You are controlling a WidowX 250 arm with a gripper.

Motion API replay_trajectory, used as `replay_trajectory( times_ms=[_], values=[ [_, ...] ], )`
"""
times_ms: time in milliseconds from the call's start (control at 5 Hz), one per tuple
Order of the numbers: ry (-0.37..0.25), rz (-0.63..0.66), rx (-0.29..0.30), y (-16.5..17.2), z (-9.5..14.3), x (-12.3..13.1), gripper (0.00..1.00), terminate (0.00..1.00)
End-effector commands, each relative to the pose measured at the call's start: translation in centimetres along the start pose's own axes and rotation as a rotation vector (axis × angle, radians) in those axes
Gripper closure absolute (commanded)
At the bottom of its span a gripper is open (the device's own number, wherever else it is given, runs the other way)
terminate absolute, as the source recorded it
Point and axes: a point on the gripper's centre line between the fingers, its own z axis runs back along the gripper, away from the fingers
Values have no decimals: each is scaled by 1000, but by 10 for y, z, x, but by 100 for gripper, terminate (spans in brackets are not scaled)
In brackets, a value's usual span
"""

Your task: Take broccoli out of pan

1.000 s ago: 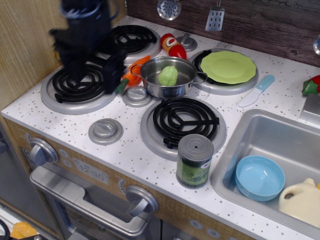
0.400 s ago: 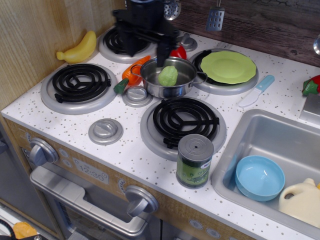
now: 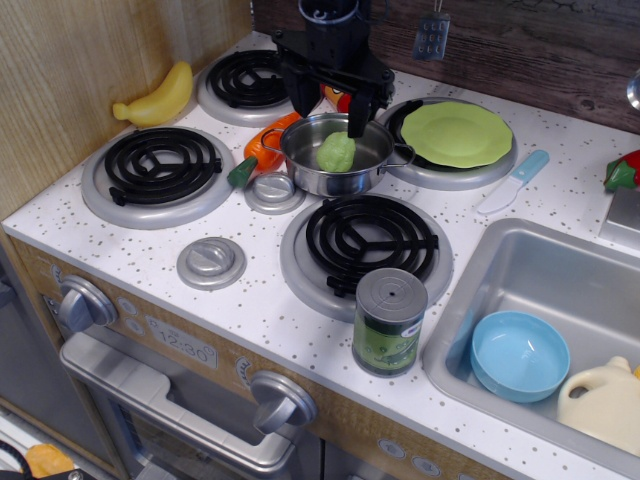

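Observation:
The broccoli (image 3: 337, 152) is a small light-green lump lying inside the pan (image 3: 372, 167), a shiny steel pot with short side handles between the back burners. My black gripper (image 3: 328, 112) hangs open just above the pan's far rim, its two fingers pointing down, one at the pan's left edge and one over its middle. It holds nothing. The broccoli sits just below and in front of the fingertips.
A carrot (image 3: 262, 150) lies left of the pan, a red bottle (image 3: 340, 98) behind it. A green plate (image 3: 456, 134) sits on the back right burner, a banana (image 3: 160, 96) at left, a can (image 3: 389, 322) in front, a sink (image 3: 600, 290) with a blue bowl (image 3: 519, 356) at right.
My gripper has swung from over the left front burner to the right and back, and now hangs over the pan. The broccoli and pan have not moved.

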Motion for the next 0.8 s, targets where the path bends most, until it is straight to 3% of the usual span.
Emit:
replay_trajectory(
  times_ms=[0,600],
  values=[
    [-93,14,6,-5,-3,16,0,0],
    [-89,10,-35,6,-37,10,0,0]
  ],
)
